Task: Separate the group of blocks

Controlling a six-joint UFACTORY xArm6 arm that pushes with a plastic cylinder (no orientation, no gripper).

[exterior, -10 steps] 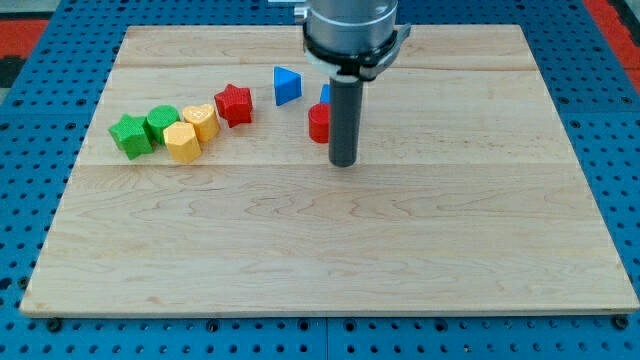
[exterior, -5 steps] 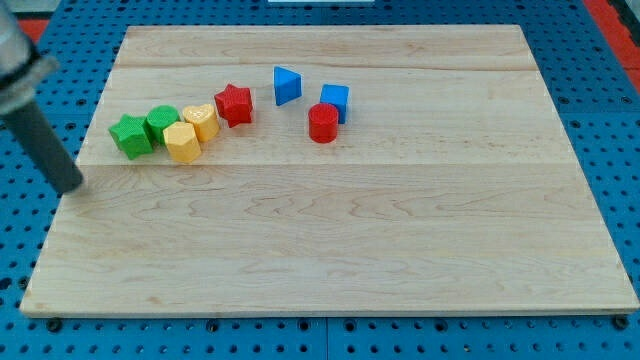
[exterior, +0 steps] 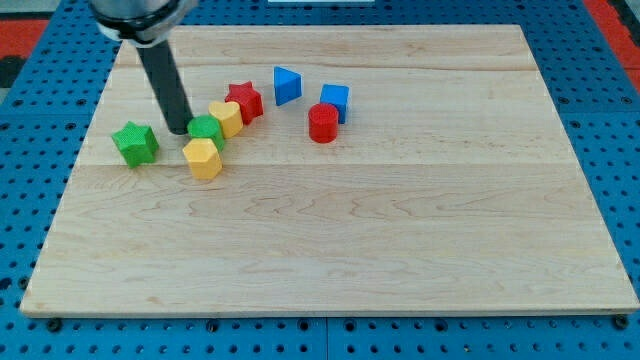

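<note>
The tip (exterior: 181, 129) has wedged in, leaving the green star (exterior: 135, 143) apart; no pincer shows, seemingly touching the green block (exterior: 206, 130).

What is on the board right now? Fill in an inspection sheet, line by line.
Surface: wooden board on a blue pegboard base.
Job's things: green star alone at the view's left; green block, yellow hexagon, yellow heart and red star clustered; blue triangle apart; red cylinder against blue cube.
Clutter: nothing seen.
Hand: none fitted; my tip sits just left of the green block, between it and the green star.
Cables: nothing seen.
Surroundings: red surface at the view's top corners.
</note>
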